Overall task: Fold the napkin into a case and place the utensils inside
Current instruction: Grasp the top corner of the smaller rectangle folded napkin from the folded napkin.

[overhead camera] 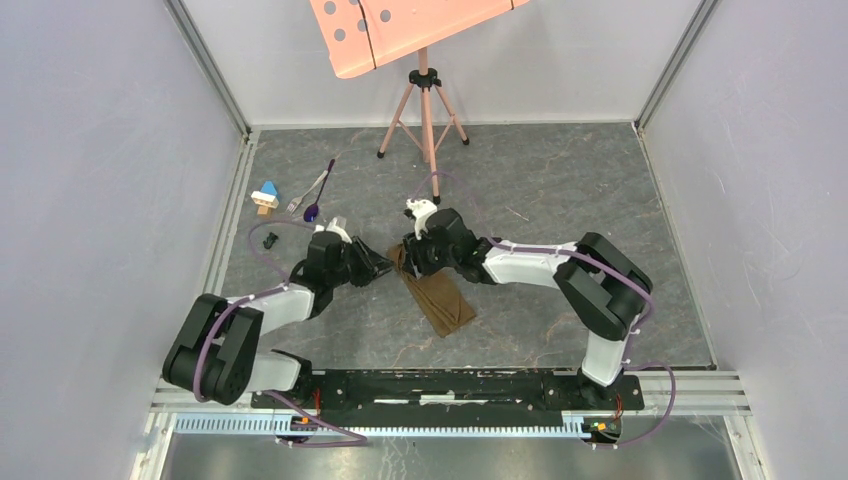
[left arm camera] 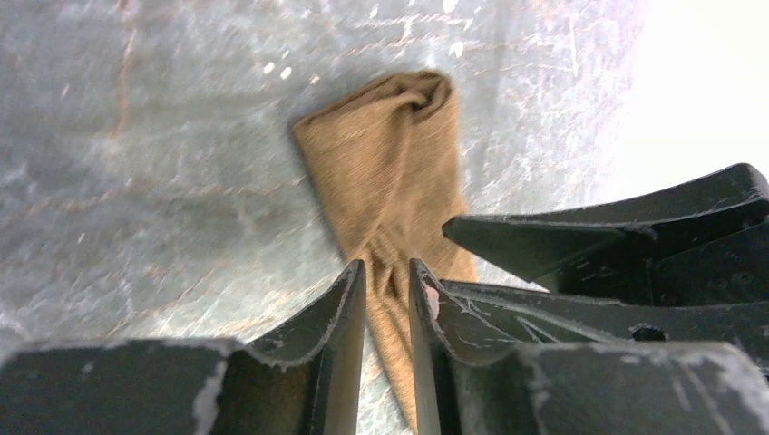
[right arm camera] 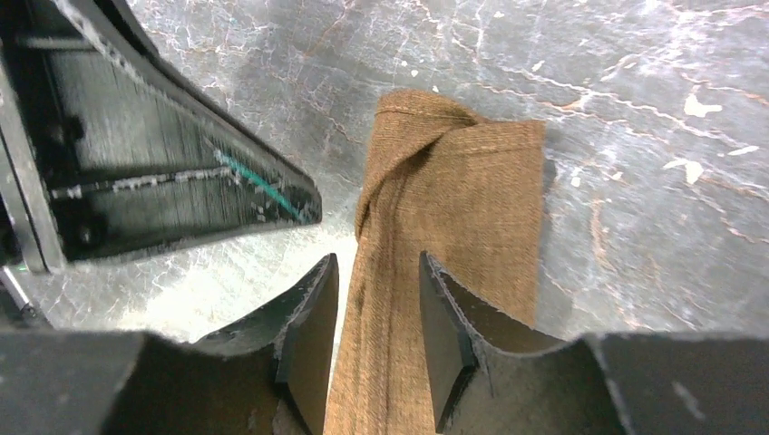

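The olive-brown napkin lies on the grey mat as a narrow folded strip, its far end twisted and bunched. Both grippers meet over its upper end. My left gripper has its jaws a small way apart, and the cloth shows through the gap below them. My right gripper stands open wider, straddling the strip's edge without pinching it. The fork and the purple-bowled spoon lie together at the back left, away from both grippers.
A small blue, white and tan toy block sits left of the utensils, with a tiny black piece nearer the left arm. A pink tripod stand rises at the back centre. Walls close in on both sides.
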